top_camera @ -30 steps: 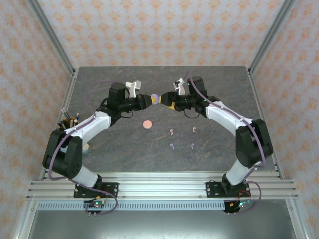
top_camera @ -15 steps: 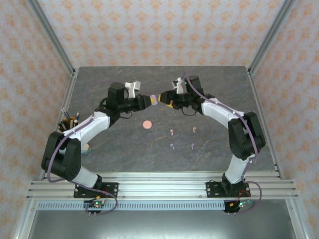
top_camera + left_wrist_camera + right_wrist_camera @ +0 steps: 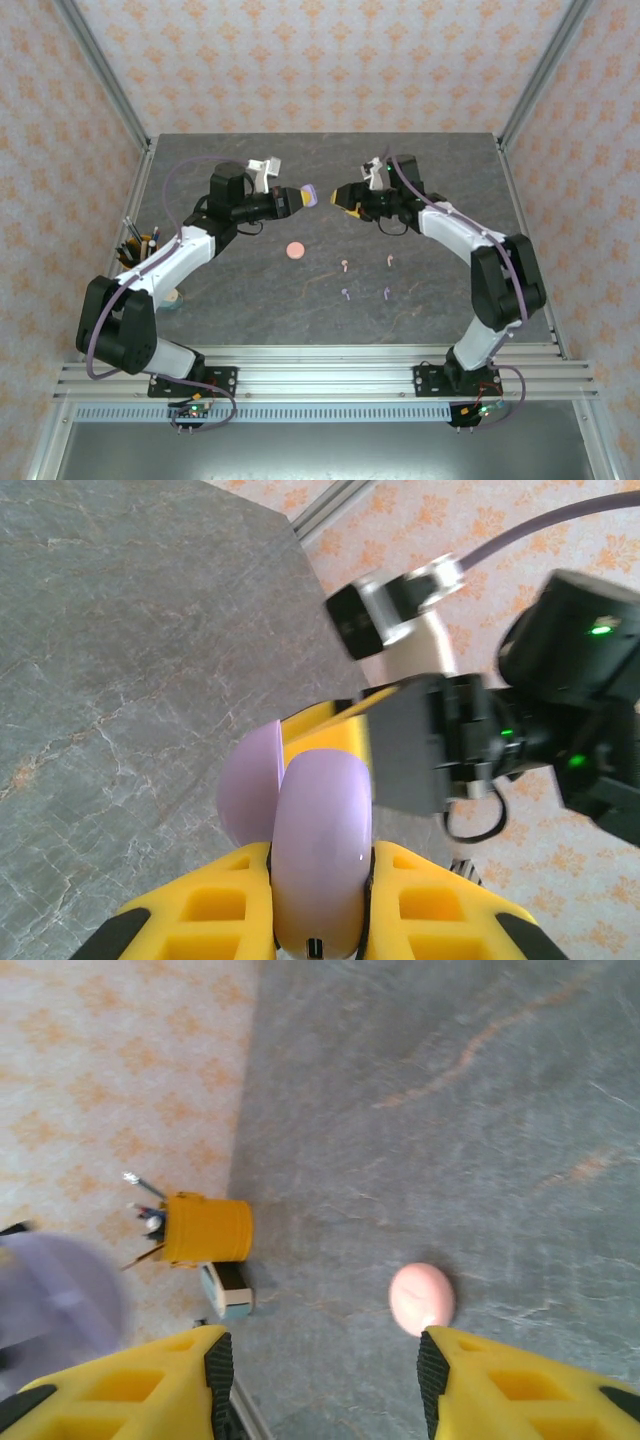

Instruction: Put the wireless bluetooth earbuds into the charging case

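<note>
Our left pincer [image 3: 300, 198] is closed on the lilac case [image 3: 310, 191], which it holds above the table [image 3: 440, 160], clear of the surface. In the left wrist view the yellow fingers [image 3: 215, 895] clamp the disc edge-on from both sides. A second lilac shell stands off it toward 10 o'clock, so the case looks partly open. We cannot tell how far.

Our right pincer [image 3: 342, 198] faces it from 3 o'clock, near the case but apart from it. Its jaws are spread wide and there is nothing between them. Through that gap the right wrist camera looks down on the pink case [image 3: 422, 1298], which lies shut and flat on the stone.

In the top view the pink case sits at 6 o'clock from the two pincers. The four earbuds lie loose on the table at about 4 o'clock from it, well apart from either case. The two pale pink earbuds [image 3: 345, 265] form the far row and the two lilac earbuds [image 3: 345, 294] the near row.

A yellow pen cup [image 3: 140, 245] stands at the table's 9 o'clock edge. A small pale roll [image 3: 175, 297] lies just beside it at 5 o'clock.
</note>
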`<state>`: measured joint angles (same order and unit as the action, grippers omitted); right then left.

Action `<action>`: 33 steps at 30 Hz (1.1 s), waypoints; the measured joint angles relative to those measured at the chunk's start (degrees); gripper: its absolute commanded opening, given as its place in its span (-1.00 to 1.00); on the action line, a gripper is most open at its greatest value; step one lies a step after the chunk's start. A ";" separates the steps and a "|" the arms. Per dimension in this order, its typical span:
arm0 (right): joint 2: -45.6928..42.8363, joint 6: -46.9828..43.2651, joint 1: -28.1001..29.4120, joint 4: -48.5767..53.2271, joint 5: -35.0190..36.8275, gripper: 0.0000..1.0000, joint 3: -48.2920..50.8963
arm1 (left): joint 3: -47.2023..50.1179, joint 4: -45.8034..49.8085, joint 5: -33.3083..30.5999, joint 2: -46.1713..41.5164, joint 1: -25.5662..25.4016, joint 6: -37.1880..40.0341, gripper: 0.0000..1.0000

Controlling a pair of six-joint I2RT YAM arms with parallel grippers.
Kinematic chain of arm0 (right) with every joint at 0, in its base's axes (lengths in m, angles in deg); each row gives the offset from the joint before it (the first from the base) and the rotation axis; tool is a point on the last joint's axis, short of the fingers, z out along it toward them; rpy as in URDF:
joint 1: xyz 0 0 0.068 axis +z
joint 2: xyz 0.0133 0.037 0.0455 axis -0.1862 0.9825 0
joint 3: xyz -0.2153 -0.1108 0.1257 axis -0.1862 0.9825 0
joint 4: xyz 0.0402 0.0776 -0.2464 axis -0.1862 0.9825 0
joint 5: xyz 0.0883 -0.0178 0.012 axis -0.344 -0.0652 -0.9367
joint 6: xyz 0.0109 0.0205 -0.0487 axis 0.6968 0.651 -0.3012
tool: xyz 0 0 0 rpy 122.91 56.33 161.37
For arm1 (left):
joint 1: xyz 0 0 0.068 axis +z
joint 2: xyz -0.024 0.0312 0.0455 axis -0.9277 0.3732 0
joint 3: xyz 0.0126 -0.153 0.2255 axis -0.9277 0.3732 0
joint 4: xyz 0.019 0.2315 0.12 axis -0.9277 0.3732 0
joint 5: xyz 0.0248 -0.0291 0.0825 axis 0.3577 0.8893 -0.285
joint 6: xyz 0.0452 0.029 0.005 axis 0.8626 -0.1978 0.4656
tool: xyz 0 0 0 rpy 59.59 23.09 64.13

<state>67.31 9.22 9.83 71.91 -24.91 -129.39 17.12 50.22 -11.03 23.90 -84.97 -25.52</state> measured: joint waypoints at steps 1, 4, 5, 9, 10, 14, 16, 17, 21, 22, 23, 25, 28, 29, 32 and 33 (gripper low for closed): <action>-1.31 -0.50 -0.02 0.09 -0.76 0.07 0.00 | 0.00 0.00 0.48 0.42 0.00 0.00 -1.00; -3.87 -1.97 0.04 0.46 -3.19 0.00 -0.15 | -0.39 0.02 1.84 2.10 0.00 0.00 -1.00; -4.13 -2.29 0.02 0.70 -3.82 -0.05 -0.35 | -0.76 0.02 2.32 2.78 0.00 -0.02 -1.00; -4.09 -2.93 0.02 1.64 -5.42 -0.12 -1.01 | -1.84 -0.02 3.74 3.91 0.00 -0.07 -1.00; -4.09 -3.04 0.02 1.79 -5.62 -0.13 -1.09 | -2.05 -0.17 3.96 3.96 0.00 -0.09 -1.00; -3.63 -3.10 0.04 2.01 -6.25 -0.15 -1.16 | -2.62 -1.27 5.05 3.96 0.00 -0.92 -1.00; -3.17 -3.08 0.15 2.05 -6.40 -0.15 -1.33 | -2.89 -1.66 5.38 3.96 0.00 -1.25 -1.00; -2.95 -3.08 0.22 2.12 -6.40 -0.15 -1.49 | -2.95 -1.95 5.44 3.96 0.00 -1.44 -1.00; -2.21 -3.04 0.68 2.14 -6.43 -0.16 -2.58 | -2.97 -2.34 5.66 3.96 0.00 -1.57 -1.00; -2.03 -3.04 0.79 2.12 -6.43 -0.16 -2.89 | -2.97 -2.34 5.68 3.96 0.00 -1.57 -1.00; -1.81 -3.04 0.85 2.08 -6.43 -0.16 -3.19 | -2.97 -2.34 5.68 3.96 0.00 -1.57 -1.00; -1.25 -2.99 1.09 2.03 -6.40 -0.18 -3.91 | -2.97 -2.34 5.68 3.96 0.00 -1.57 -1.00; -0.37 -2.82 1.29 1.99 -6.43 -0.22 -4.57 | -2.99 -2.36 5.66 3.96 -0.26 -1.57 -1.00; -0.04 -2.78 1.36 1.97 -6.40 -0.22 -4.68 | -2.99 -2.34 5.68 3.96 -0.42 -1.57 -1.00; 0.66 -2.62 1.62 1.97 -6.38 -0.27 -4.72 | -3.19 -2.34 5.68 3.96 -0.92 -1.57 -1.00; 0.81 -2.60 1.66 1.97 -6.40 -0.29 -4.72 | -3.32 -2.32 5.64 3.96 -1.11 -1.57 -1.00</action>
<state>68.12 6.61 11.49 73.88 -31.32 -134.11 13.80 47.91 -5.39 27.86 -86.09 -27.09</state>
